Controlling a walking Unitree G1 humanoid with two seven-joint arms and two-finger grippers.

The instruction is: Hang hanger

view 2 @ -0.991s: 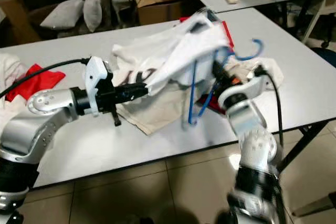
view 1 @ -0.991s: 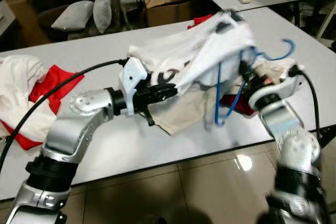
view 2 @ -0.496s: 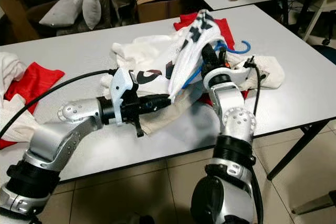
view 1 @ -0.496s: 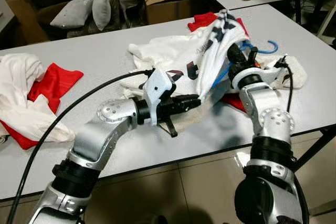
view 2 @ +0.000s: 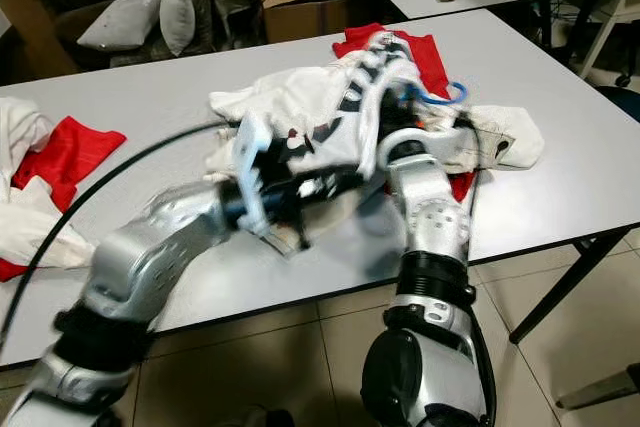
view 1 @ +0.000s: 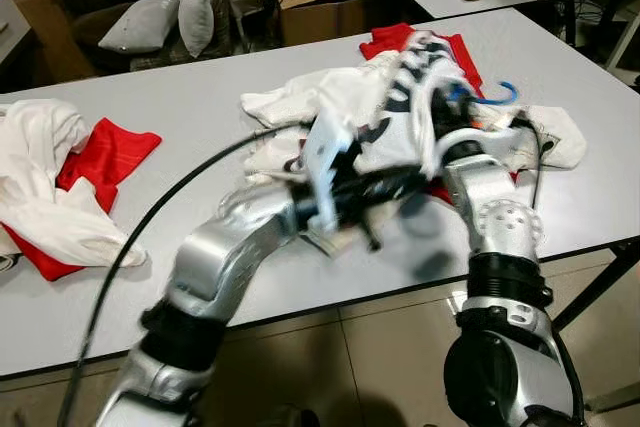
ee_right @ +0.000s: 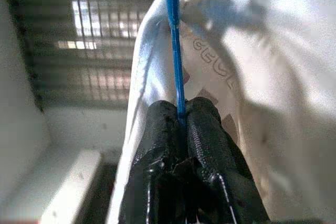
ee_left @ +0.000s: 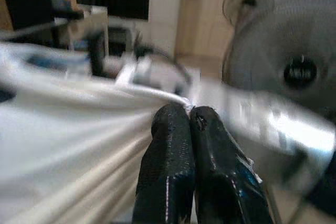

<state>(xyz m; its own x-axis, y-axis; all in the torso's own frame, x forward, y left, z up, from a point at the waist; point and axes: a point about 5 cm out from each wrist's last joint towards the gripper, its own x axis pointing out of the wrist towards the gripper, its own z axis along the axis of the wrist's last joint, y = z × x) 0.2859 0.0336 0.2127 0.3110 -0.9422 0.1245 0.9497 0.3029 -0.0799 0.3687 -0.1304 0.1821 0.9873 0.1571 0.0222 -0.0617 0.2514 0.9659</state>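
On the table [view 1: 180, 97] lies a white shirt [view 1: 350, 107] with the blue hanger [ee_right: 175, 45] inside it, its hook poking out on the right. The right gripper [ee_right: 181, 116] pinches the hanger's thin bar, and the left gripper [ee_left: 181, 124] is pressed together on the shirt. If they pull apart too hard, the shirt could slide off or the bar could slip out.

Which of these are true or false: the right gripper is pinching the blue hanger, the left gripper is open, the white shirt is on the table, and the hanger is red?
1. The right gripper is shut on the blue hanger. True.
2. The left gripper is open. False: its fingers are pressed together on the white shirt.
3. The white shirt lies bunched on the table. True.
4. The hanger is red. False: it is blue; the red things are cloths, such as the red cloth on the table's left part.
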